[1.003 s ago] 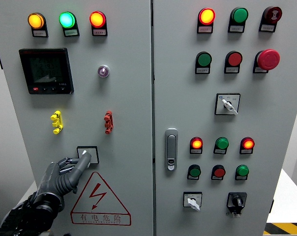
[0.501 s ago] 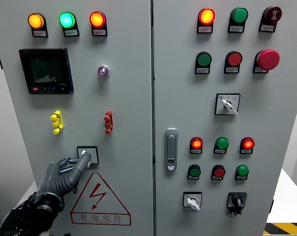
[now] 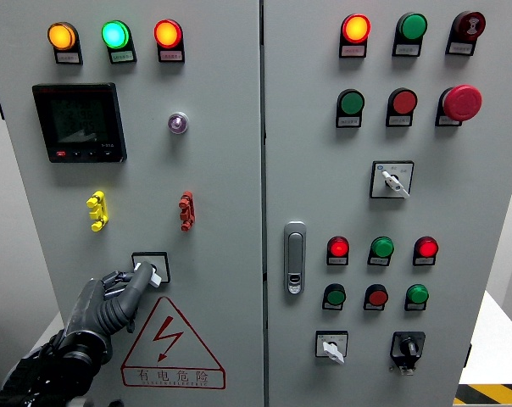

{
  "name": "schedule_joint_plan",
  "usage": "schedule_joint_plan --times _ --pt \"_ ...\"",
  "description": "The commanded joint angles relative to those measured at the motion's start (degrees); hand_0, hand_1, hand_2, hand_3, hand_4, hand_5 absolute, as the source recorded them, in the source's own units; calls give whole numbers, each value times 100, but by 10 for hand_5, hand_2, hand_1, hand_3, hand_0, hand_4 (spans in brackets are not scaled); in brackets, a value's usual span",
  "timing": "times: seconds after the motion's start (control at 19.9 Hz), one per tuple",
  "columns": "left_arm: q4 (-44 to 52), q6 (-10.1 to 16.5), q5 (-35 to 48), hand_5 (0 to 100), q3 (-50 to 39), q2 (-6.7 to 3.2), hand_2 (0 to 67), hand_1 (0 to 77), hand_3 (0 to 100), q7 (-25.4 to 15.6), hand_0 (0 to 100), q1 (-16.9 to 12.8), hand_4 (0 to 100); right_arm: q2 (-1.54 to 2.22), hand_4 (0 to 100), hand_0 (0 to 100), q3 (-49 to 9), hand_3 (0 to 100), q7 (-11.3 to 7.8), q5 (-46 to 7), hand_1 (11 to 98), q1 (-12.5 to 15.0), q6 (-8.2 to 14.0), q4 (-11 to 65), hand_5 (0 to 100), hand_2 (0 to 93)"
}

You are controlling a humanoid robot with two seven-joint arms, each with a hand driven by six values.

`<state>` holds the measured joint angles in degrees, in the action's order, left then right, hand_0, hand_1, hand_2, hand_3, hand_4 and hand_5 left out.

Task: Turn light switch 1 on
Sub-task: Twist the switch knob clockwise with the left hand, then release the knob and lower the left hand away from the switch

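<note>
L hand (image 3: pixel 112 301) fingers pinched on switch knob (image 3: pixel 151 273), just above warning triangle (image 3: pixel 169 337)

Pale wall (image 3: pixel 10 254) left of the grey cabinet, white floor (image 3: pixel 502 339) and hazard-striped edge (image 3: pixel 492 395) lower right.

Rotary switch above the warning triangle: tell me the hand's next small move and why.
Probably a short further twist of the wrist. The left hand has its fingertips on the white knob of the rotary switch on the left cabinet door, above the warning triangle. Whether the knob has reached its on position cannot be told, so turn gently and check.
</note>
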<state>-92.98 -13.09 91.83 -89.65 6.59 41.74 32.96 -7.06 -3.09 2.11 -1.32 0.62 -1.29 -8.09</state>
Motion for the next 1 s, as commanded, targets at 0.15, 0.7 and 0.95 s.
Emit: schedule_joint_plan --times 0.15,0.7,0.95 --pt "-1 -1 1 1000 0 -9 551 496 1000 1 637 9 1000 3 194 0 2 197 0 0 200 -1 -3 0 105 0" --pt "-19 17 -25 1000 0 0 533 500 1000 -8 332 0 1000 3 194 0 2 197 0 0 198 -1 6 0 105 0" --pt "-19 43 -34 1000 0 9 527 568 1000 -8 0 0 1000 3 194 0 2 197 0 0 198 -1 -3 0 105 0"
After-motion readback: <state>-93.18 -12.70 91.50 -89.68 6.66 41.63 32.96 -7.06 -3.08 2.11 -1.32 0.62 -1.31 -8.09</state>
